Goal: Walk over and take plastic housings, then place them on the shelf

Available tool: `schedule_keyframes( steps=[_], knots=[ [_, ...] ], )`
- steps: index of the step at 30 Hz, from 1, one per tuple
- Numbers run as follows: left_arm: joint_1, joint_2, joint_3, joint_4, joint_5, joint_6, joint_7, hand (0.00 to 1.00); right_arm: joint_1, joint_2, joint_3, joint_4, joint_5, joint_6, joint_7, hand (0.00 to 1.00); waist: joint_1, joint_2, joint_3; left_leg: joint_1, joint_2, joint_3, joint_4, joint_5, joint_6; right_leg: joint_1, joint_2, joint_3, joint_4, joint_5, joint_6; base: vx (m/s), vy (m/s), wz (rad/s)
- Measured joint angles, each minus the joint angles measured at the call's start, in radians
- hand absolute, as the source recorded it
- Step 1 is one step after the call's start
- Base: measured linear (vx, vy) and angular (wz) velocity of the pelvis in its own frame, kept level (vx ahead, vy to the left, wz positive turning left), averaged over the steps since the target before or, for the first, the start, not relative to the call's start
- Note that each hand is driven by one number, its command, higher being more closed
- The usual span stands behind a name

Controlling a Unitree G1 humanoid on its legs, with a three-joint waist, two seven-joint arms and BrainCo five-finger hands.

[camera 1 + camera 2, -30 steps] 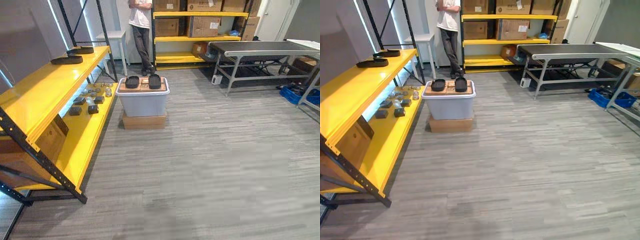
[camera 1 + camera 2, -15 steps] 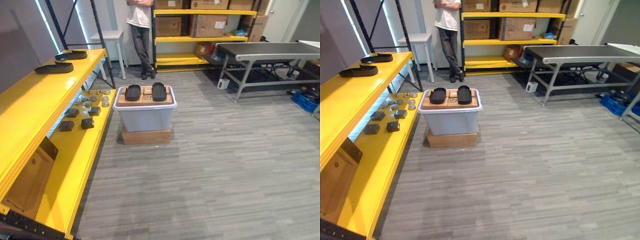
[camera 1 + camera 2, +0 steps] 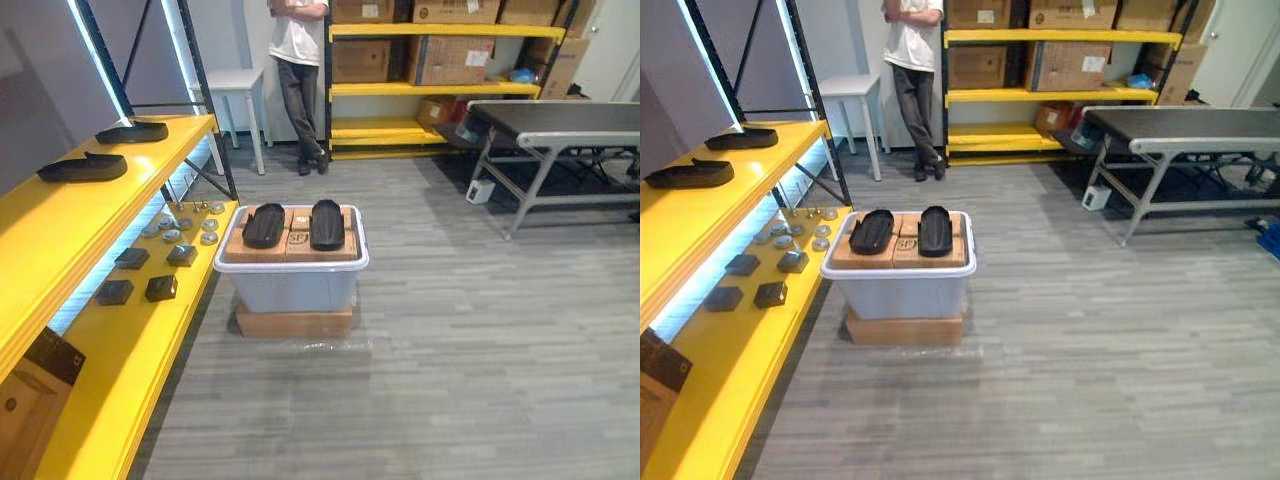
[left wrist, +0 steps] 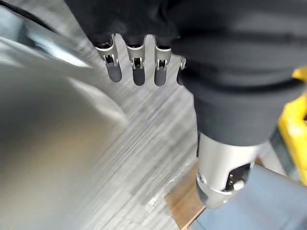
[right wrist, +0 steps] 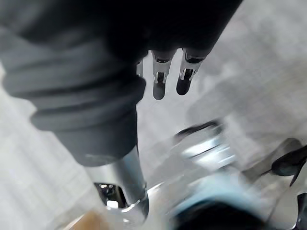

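Two black oval plastic housings (image 3: 264, 224) (image 3: 326, 222) lie side by side on cardboard boxes inside a pale grey bin (image 3: 295, 285), which stands on a flat carton on the floor ahead. To its left runs the yellow shelf (image 3: 60, 240), with two more black housings (image 3: 82, 167) (image 3: 132, 132) on its upper level. My left hand (image 4: 136, 67) hangs over the floor beside the carton, fingers straight and holding nothing. My right hand (image 5: 168, 72) also hangs with relaxed fingers and holds nothing.
Small dark blocks (image 3: 160, 288) and round metal parts (image 3: 185, 225) lie on the lower yellow shelf. A person (image 3: 300, 80) stands by a white table (image 3: 235, 80) at the back. Behind are a yellow rack with cartons (image 3: 440, 60) and a grey conveyor table (image 3: 560, 115) to the right.
The camera has moved forward, so the bin and the yellow shelf appear nearer and larger. The housings, the bin and the person have kept their places.
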Motion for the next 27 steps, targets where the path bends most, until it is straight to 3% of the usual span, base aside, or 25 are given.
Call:
schedule_keyframes(
  steps=[1,2,4,5,6,8,9,10,11,13,16,17,18,19,20,22,24,25,27],
  knots=[
    [0.016,-0.012,0.003,0.008,-0.002,-0.009,-0.012,0.0,-0.041,-0.014,-0.002,-0.006,0.0,-0.018,0.0,0.0,0.018,-0.003,0.004,-0.042,-0.06,0.052,-0.248,0.006,-0.006,0.046,-0.028,0.022,-0.027,-0.013,0.016,0.52,0.069,-0.36],
    [0.018,-0.012,0.003,0.01,-0.001,-0.01,-0.014,0.0,-0.053,-0.017,-0.004,-0.007,0.002,-0.026,0.0,0.0,0.023,-0.003,0.006,-0.055,-0.083,0.064,-0.35,0.016,-0.003,0.068,-0.038,0.03,-0.041,-0.019,0.027,0.64,0.126,-0.49],
    [0.049,-0.01,-0.017,0.011,0.0,-0.051,-0.013,0.0,-0.071,-0.025,-0.024,-0.022,0.023,-0.045,0.0,0.0,0.04,0.0,0.009,-0.068,-0.14,0.053,-0.684,0.15,-0.013,0.183,-0.068,0.048,-0.111,-0.075,0.087,0.61,0.168,-0.35],
    [0.053,-0.007,-0.023,0.011,0.0,-0.054,-0.013,0.0,-0.07,-0.025,-0.018,-0.022,0.023,-0.045,-0.001,0.0,0.042,-0.004,0.008,-0.068,-0.14,0.052,-0.668,0.172,-0.006,0.193,-0.073,0.05,-0.11,-0.086,0.089,0.61,0.191,-0.27],
    [0.058,0.006,-0.044,0.011,0.001,-0.056,-0.012,0.0,-0.068,-0.02,-0.002,-0.026,0.026,-0.045,-0.001,0.0,0.049,-0.03,-0.008,-0.082,-0.174,0.054,-0.601,0.212,0.019,0.21,-0.117,0.055,-0.09,-0.141,0.112,0.54,0.175,-0.19],
    [0.043,0.014,-0.045,0.015,0.002,-0.058,-0.01,0.0,-0.068,-0.028,0.005,-0.024,0.046,-0.045,-0.006,0.0,0.042,-0.05,-0.017,-0.088,-0.214,0.054,-0.542,0.206,0.089,0.155,-0.178,0.067,0.114,-0.184,0.151,0.66,0.214,-0.05],
    [0.025,0.022,-0.057,0.021,0.003,-0.058,-0.009,0.0,-0.078,-0.025,0.013,-0.017,0.056,-0.044,-0.007,0.0,0.031,-0.052,-0.014,-0.063,-0.232,0.049,-0.55,0.184,0.114,0.057,-0.217,0.073,0.334,-0.154,0.159,0.64,0.245,0.14],
    [-0.004,0.047,-0.086,0.028,0.003,-0.059,-0.008,0.0,-0.086,-0.013,0.026,-0.005,0.064,-0.043,-0.008,0.0,0.029,-0.061,0.007,0.014,-0.259,0.045,-0.598,0.167,0.125,-0.051,-0.277,0.075,0.607,-0.02,0.152,0.62,0.25,0.26],
    [-0.014,0.065,-0.115,0.027,0.0,-0.06,-0.006,0.0,-0.083,-0.002,0.036,-0.003,0.061,-0.042,-0.006,0.0,0.024,-0.067,0.017,0.072,-0.267,0.032,-0.619,0.158,0.127,-0.087,-0.291,0.066,0.694,-0.039,0.162,0.59,0.183,0.3],
    [-0.023,0.086,-0.135,0.01,-0.021,-0.067,-0.006,0.0,-0.069,-0.001,0.06,-0.002,0.055,-0.043,-0.001,0.0,0.017,-0.054,0.022,0.17,-0.259,0.009,-0.654,0.127,0.128,-0.124,-0.277,0.013,0.625,-0.097,0.167,0.6,0.098,0.33],
    [-0.086,0.116,-0.133,-0.011,-0.036,-0.072,-0.006,0.0,-0.069,0.002,0.102,0.004,0.048,-0.044,0.003,0.0,0.005,-0.041,0.027,0.256,-0.195,-0.045,-0.691,0.085,0.101,-0.215,-0.155,-0.007,0.259,-0.105,0.171,0.54,-0.027,0.44],
    [-0.111,0.13,-0.135,-0.024,-0.039,-0.071,-0.01,0.0,-0.059,0.007,0.103,0.005,0.051,-0.044,0.0,0.0,0.0,-0.045,0.026,0.27,-0.176,-0.07,-0.691,0.064,0.082,-0.242,-0.116,0.025,0.097,-0.048,0.172,0.47,-0.129,0.68],
    [-0.123,0.134,-0.135,-0.035,-0.053,-0.066,-0.012,0.0,-0.041,0.007,0.101,0.005,0.055,-0.044,-0.004,0.0,-0.005,-0.052,0.024,0.29,-0.171,-0.089,-0.684,0.04,0.058,-0.246,-0.098,0.075,-0.01,0.065,0.168,0.47,-0.156,0.73],
    [-0.121,0.133,-0.135,-0.039,-0.068,-0.067,-0.013,0.0,-0.031,0.007,0.1,0.004,0.057,-0.045,-0.007,0.0,-0.008,-0.057,0.02,0.304,-0.171,-0.096,-0.679,0.029,0.048,-0.24,-0.097,0.092,-0.014,0.117,0.165,0.5,-0.225,0.78],
    [-0.105,0.124,-0.13,-0.052,-0.079,-0.065,-0.011,0.0,-0.003,0.006,0.101,0.002,0.057,-0.047,-0.014,0.0,-0.012,-0.06,0.007,0.33,-0.166,-0.103,-0.665,0.0,0.03,-0.228,-0.1,0.101,0.023,0.196,0.112,0.53,-0.268,0.55],
    [-0.049,0.075,-0.091,-0.085,-0.079,-0.063,0.007,0.0,-0.003,0.013,0.113,-0.022,0.067,-0.05,-0.022,0.0,-0.007,-0.039,0.0,0.284,-0.119,-0.095,-0.478,-0.011,0.013,-0.223,-0.077,0.093,0.086,0.111,0.096,0.56,-0.287,0.17],
    [0.018,0.012,-0.064,-0.083,-0.077,-0.064,0.014,0.0,-0.002,0.014,0.179,-0.105,0.065,-0.077,-0.027,0.0,0.002,0.005,0.006,0.09,-0.024,-0.103,-0.042,0.059,-0.008,-0.173,-0.018,0.097,0.088,0.054,0.065,0.43,-0.207,-0.28],
    [0.054,-0.007,-0.066,-0.056,-0.077,-0.061,0.016,0.0,-0.007,0.017,0.202,-0.129,0.061,-0.09,-0.039,0.0,0.013,0.02,0.01,0.043,0.02,-0.1,0.082,0.043,-0.032,-0.124,0.005,0.105,0.086,0.046,0.047,0.42,-0.136,-0.39],
    [0.08,-0.014,-0.073,-0.003,-0.077,-0.052,0.017,0.0,-0.01,0.03,0.205,-0.154,0.06,-0.111,-0.061,0.0,0.017,0.012,0.005,0.039,0.045,-0.03,0.007,0.031,-0.043,-0.05,0.001,0.106,0.044,0.041,0.047,0.38,-0.05,-0.27]
  ],
)
